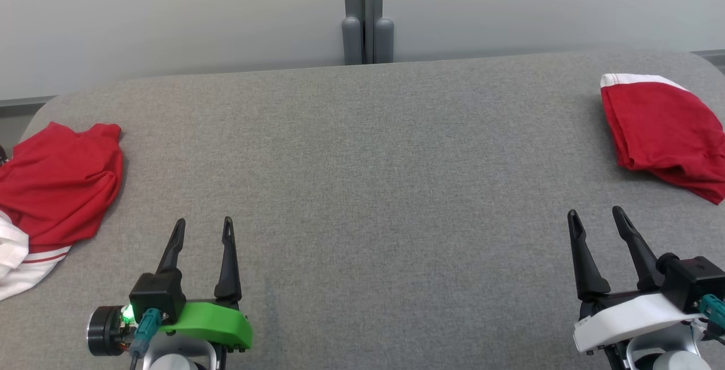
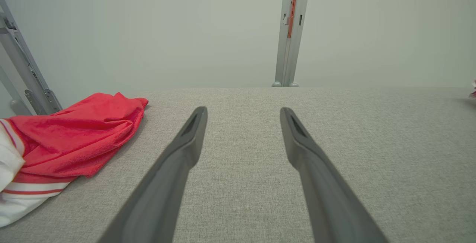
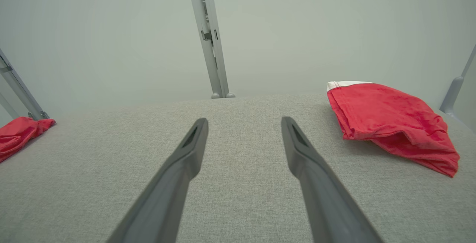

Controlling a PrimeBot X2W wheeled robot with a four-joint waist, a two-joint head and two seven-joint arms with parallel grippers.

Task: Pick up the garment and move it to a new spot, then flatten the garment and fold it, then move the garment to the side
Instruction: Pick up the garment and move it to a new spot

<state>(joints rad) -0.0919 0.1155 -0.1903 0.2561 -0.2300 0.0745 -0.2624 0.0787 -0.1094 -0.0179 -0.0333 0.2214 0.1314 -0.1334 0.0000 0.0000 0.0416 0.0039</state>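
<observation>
Grey cloth surface [image 1: 362, 160] w/ a pale wall [image 1: 170, 13] and a grey post [image 1: 367, 13] behind it. Two red garments are on it. The left garment [image 1: 56, 183], a crumpled heap w/ white striped trim, lies at the surface's left edge. The right garment [image 1: 662, 126], flatter and doubled over w/ a white band, lies at the far right. Your left hand [image 1: 204, 221] and right hand [image 1: 595, 211] both sit low near the front edge, fingers spread, nothing in them, each well apart from any cloth.

Step in hand looks like the first pick, prob. the left garment, since the right one seems folded already; can't be sure.

To do it well:
- Take the left hand to the heap's near red edge and come in low.
- Pinch one layer at a corner or hem, not a bunched wad, so it opens out when lifted.
- Stay off the white part at the very edge; it may drag or slip.
- Lift clear, then set it mid-surface, where both hands reach.
- Bring the right hand in only once a second corner shows.
</observation>
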